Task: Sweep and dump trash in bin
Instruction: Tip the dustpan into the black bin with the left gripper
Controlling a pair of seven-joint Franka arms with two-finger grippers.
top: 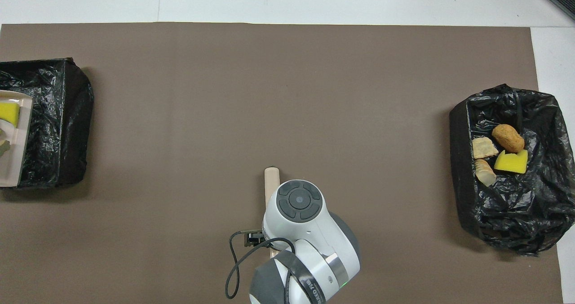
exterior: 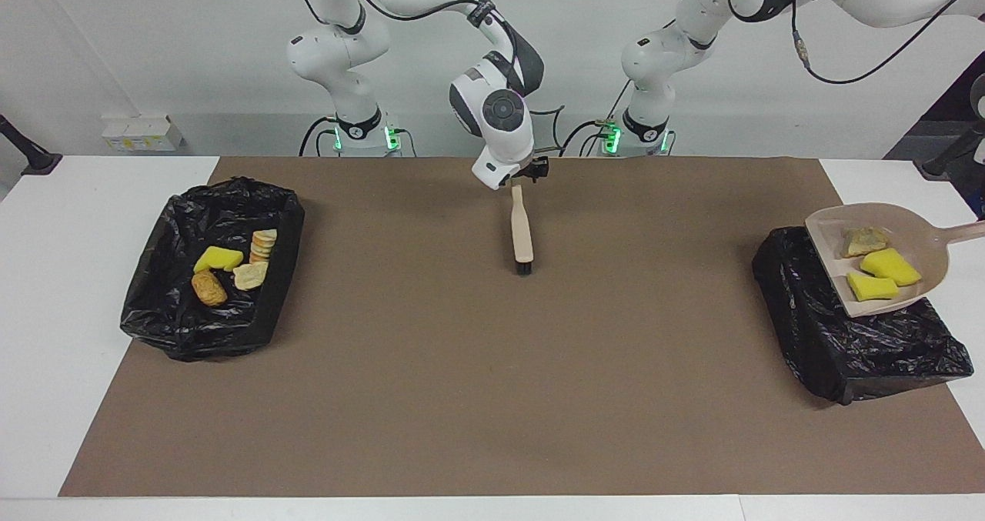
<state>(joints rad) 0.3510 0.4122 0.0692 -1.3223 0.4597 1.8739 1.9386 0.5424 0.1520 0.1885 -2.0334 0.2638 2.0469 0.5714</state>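
Note:
The beige dustpan [exterior: 923, 232] hangs tilted over the black-lined bin [exterior: 846, 344] at the left arm's end of the table. Its handle runs out of the facing view, where my left gripper holds it unseen. Trash lies in the pan: two yellow wedges [exterior: 890, 265] and a beige crumbly piece [exterior: 866, 240]. In the overhead view only the pan's lip [top: 18, 151] shows over that bin [top: 54, 124]. My right gripper [exterior: 529, 173] is at the handle end of the wooden brush [exterior: 522, 232], which lies on the brown mat.
A second black-lined bin [exterior: 177, 313] at the right arm's end holds a yellow wedge [exterior: 218, 258], beige crackers [exterior: 262, 245] and an orange-brown nugget [exterior: 208, 288]. The right arm's wrist [top: 298, 200] covers most of the brush [top: 271, 180] from above.

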